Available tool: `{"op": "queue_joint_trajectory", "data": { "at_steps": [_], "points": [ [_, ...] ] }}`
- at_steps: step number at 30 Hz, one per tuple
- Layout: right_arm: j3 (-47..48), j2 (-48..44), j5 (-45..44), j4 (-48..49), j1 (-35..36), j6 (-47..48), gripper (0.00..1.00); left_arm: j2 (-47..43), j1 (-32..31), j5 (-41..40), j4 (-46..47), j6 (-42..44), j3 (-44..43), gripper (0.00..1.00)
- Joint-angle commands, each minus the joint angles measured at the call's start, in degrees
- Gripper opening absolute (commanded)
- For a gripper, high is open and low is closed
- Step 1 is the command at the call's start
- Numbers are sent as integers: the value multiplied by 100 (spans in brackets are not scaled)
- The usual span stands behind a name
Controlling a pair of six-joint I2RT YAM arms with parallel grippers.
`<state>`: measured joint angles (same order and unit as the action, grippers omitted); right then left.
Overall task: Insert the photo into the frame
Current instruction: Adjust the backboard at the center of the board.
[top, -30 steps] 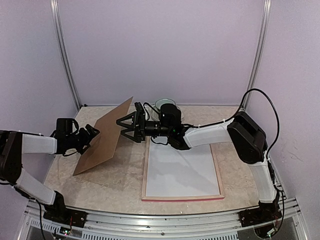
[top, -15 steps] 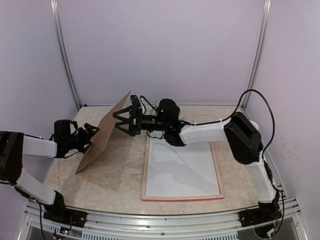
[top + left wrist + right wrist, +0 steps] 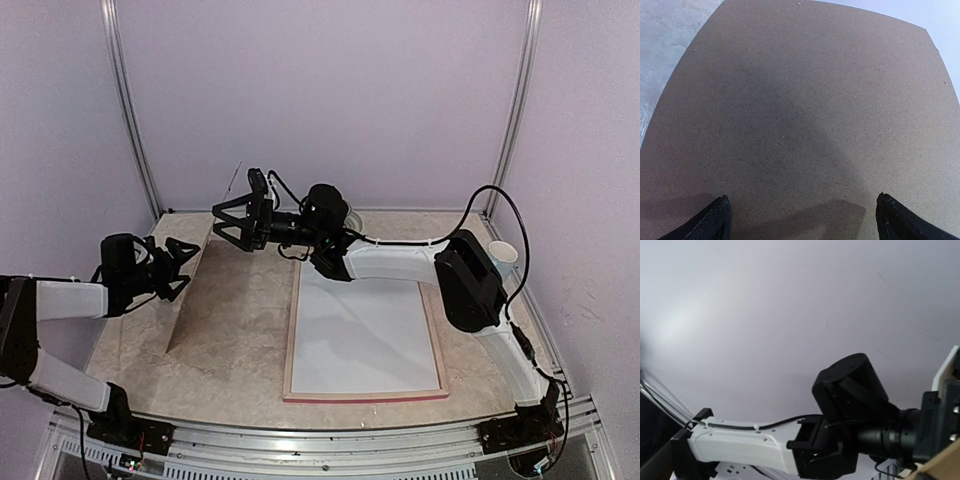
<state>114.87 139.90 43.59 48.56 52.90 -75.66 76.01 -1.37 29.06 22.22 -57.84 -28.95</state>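
The frame (image 3: pixel 365 397) lies flat right of the table's middle, its pink rim showing at the near edge. A white sheet (image 3: pixel 365 335) fills it; I cannot tell whether this is the photo's back, and no printed face shows. A brown board (image 3: pixel 193 295) stands almost on edge at the left. My left gripper (image 3: pixel 180 265) is open at its left face; the left wrist view shows the board (image 3: pixel 800 100) filling the picture between spread fingertips (image 3: pixel 715 220). My right gripper (image 3: pixel 226 222) is open, fingers spread at the board's right face near the top.
A white cup (image 3: pixel 505 253) stands at the right by the right arm. Metal posts (image 3: pixel 125 100) rise at the back corners before purple walls. The right wrist view shows the wall, a white and black arm (image 3: pixel 790 445) and a brown corner of the board (image 3: pixel 942 465).
The brown board has tipped from a lean to nearly upright. The right gripper moved left and up with its top edge. The left gripper stayed beside it.
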Motion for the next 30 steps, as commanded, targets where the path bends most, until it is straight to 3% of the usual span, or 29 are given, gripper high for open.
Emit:
{"op": "queue_joint_trajectory", "data": {
  "at_steps": [1, 14, 30],
  "points": [
    [308, 152, 26, -90, 106, 95, 99, -203, -31, 359, 33, -178, -4, 99],
    [1771, 1012, -9, -445, 237, -21, 99, -232, -175, 601, 422, -462, 53, 99],
    [1517, 907, 68, -374, 239, 77, 99, 54, -516, 817, 1094, -888, -107, 99]
  ]
}}
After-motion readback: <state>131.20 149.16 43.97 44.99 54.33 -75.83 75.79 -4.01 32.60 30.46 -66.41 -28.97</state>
